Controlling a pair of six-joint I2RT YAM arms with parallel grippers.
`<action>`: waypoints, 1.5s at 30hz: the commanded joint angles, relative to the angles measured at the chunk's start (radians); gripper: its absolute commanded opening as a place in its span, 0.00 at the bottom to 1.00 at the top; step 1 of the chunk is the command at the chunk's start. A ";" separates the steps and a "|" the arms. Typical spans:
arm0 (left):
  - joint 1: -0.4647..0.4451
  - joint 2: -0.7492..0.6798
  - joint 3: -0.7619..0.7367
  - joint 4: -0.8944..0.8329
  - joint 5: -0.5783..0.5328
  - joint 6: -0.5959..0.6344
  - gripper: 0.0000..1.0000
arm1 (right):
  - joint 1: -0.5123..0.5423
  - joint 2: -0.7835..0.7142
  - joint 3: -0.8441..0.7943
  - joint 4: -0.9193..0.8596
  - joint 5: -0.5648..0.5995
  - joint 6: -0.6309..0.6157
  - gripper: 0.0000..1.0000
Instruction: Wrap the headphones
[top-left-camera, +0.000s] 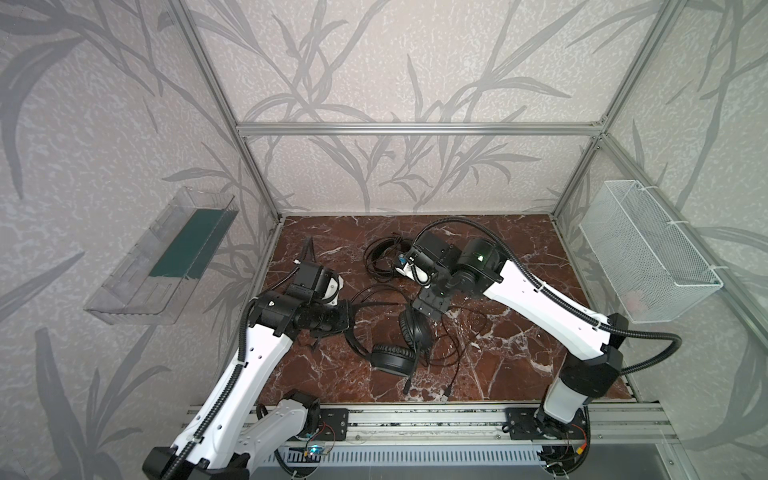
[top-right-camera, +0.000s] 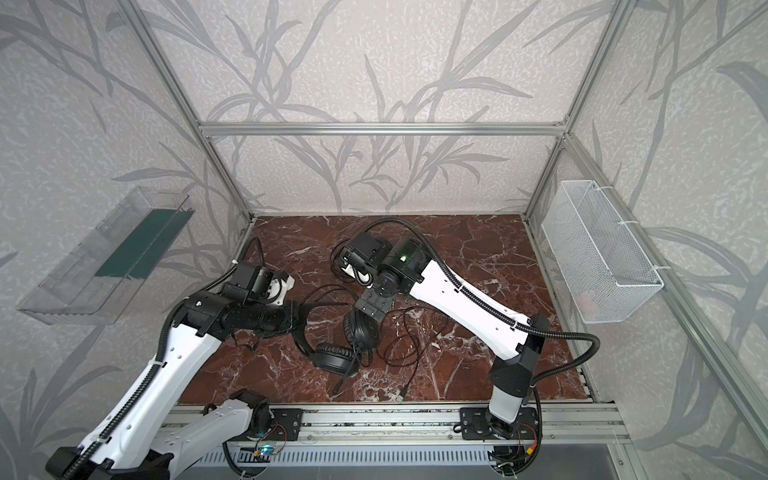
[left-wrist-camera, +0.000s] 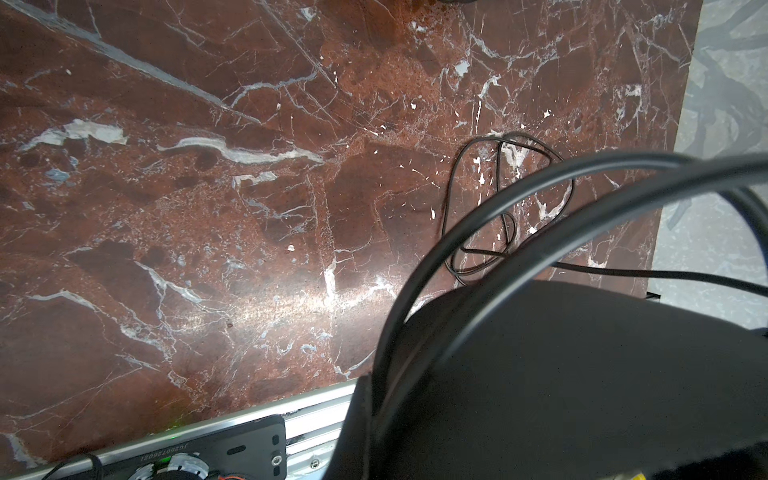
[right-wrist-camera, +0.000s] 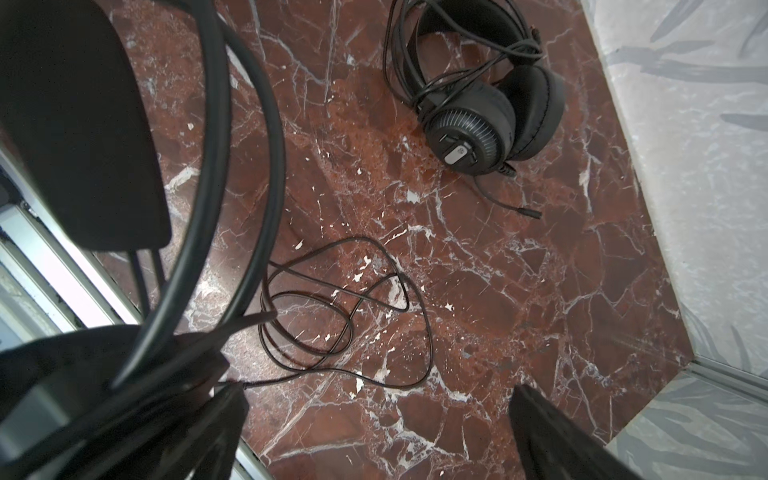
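One of the headphones (top-left-camera: 392, 359) (top-right-camera: 332, 361) is held up above the table's middle front, its headband arching up to the left. My left gripper (top-left-camera: 350, 309) (top-right-camera: 305, 309) (left-wrist-camera: 378, 407) is shut on that headband (left-wrist-camera: 519, 199). Its loose cable (top-left-camera: 457, 345) (right-wrist-camera: 332, 311) sprawls in loops over the marble. My right gripper (top-left-camera: 430, 309) (top-right-camera: 374, 307) (right-wrist-camera: 376, 399) hangs open just behind the earcups, with loose cable on the table between its fingers (right-wrist-camera: 540, 432). A second headset (top-left-camera: 380, 257) (right-wrist-camera: 478, 124), ridged earcup showing, lies at the back with cable wound round it, half hidden by my right wrist in both top views.
A clear plastic bin (top-left-camera: 166, 257) hangs on the left wall and a white mesh basket (top-left-camera: 648, 257) on the right wall. The aluminium rail (top-left-camera: 415, 415) with both arm bases runs along the front edge. Cable plug ends (top-left-camera: 446, 395) lie near it.
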 joint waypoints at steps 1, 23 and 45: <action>0.002 -0.005 0.027 0.049 0.070 -0.019 0.00 | 0.009 -0.033 -0.005 -0.059 0.020 0.020 0.99; 0.012 -0.005 0.034 0.141 0.193 -0.099 0.00 | -0.142 -0.267 -0.153 0.239 -0.026 0.117 0.99; 0.142 0.011 0.229 -0.040 0.204 -0.165 0.00 | -0.341 -0.504 -1.216 1.542 -0.571 0.184 0.99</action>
